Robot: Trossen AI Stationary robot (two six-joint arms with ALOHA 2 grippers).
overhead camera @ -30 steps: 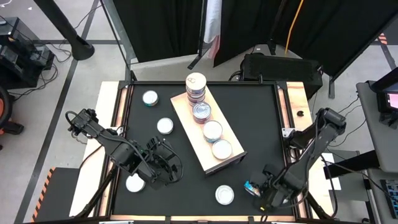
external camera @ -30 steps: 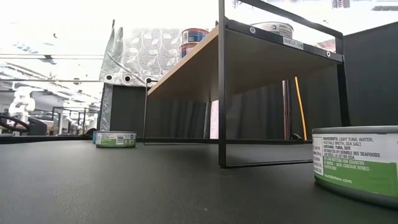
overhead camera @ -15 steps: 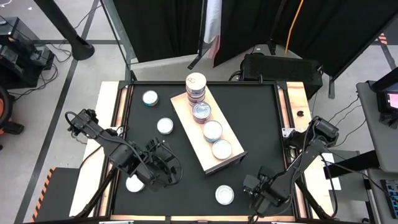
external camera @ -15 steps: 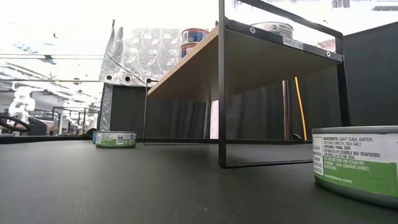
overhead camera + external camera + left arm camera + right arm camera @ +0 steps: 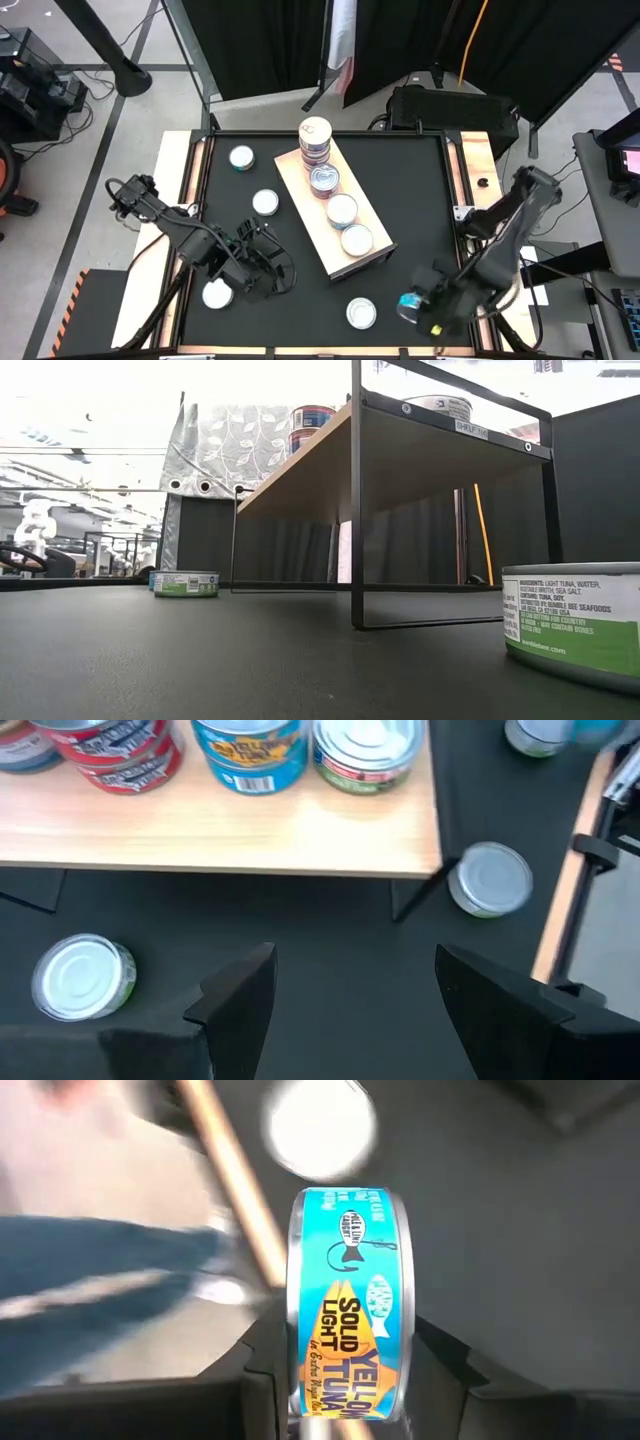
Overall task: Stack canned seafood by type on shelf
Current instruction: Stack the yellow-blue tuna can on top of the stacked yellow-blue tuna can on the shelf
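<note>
The shelf (image 5: 332,212), a pale wood board on a black frame, carries a stack of tins (image 5: 315,140) at its far end and a stack of two red tins and two single tins (image 5: 341,210) along it. Loose silver-topped tins stand on their bases on the black table (image 5: 241,157) (image 5: 265,202) (image 5: 217,294) (image 5: 361,313). My right gripper (image 5: 420,305), at the near right corner, is shut on a blue tin (image 5: 345,1310). My left gripper (image 5: 350,1010) hangs open over the near left of the table, beside a loose tin (image 5: 80,978), touching nothing. My right gripper pinches the blue tin between its two fingers (image 5: 262,1370), one on each flat end. The tin stands on edge in the hold, with its blue and orange side label (image 5: 345,1380) facing the wrist camera. Whether it is clear of the table I cannot tell.
The shelf stands on thin black legs (image 5: 356,510) with open room beneath it. A green-labelled tin (image 5: 575,622) stands close to the low camera, and another (image 5: 185,582) farther back. Wooden side rails (image 5: 470,180) border the table; cables lie by the left arm.
My right arm has shifted at the near right corner: the elbow has swung toward the table's right edge and the gripper has edged that way with the blue tin. The left arm has kept still.
</note>
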